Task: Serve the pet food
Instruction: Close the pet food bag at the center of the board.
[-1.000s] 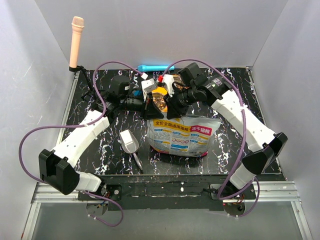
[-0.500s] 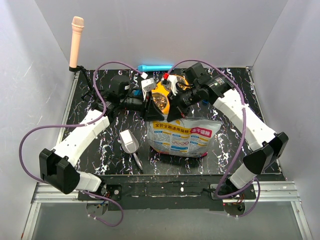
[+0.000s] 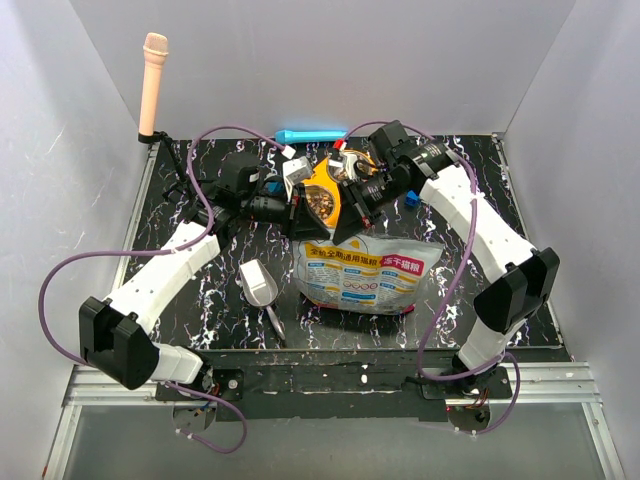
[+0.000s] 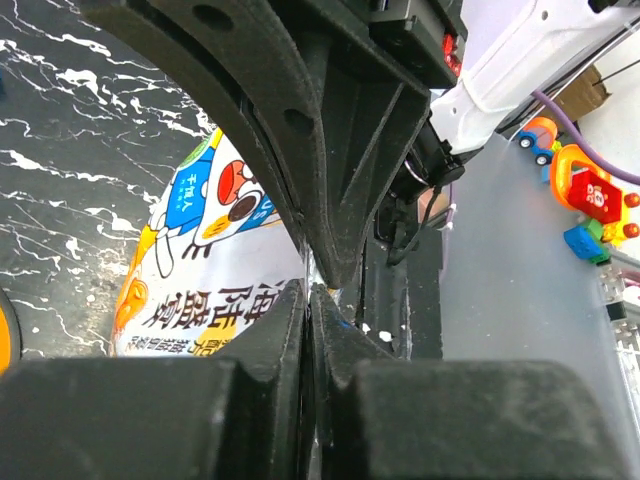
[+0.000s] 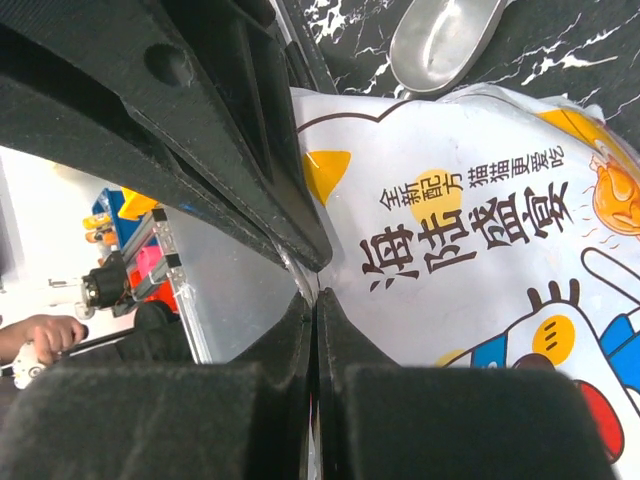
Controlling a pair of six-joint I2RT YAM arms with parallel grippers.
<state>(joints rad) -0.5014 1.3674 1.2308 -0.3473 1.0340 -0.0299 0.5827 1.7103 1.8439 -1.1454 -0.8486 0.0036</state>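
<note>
Pet food (image 3: 320, 206) in yellow bowl behind bag (image 3: 360, 275); left tool (image 4: 310, 287), right tool (image 5: 316, 296) pinching bag rim.

We see white walls (image 3: 320, 60) on three sides | black marble-patterned table (image 3: 220, 312) | metal rail (image 3: 570, 381) at its near edge | even light

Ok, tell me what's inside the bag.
Pet food, but none of it shows through the mouth of the bag in the top view. How deep it goes is covered by the foil walls.
</note>
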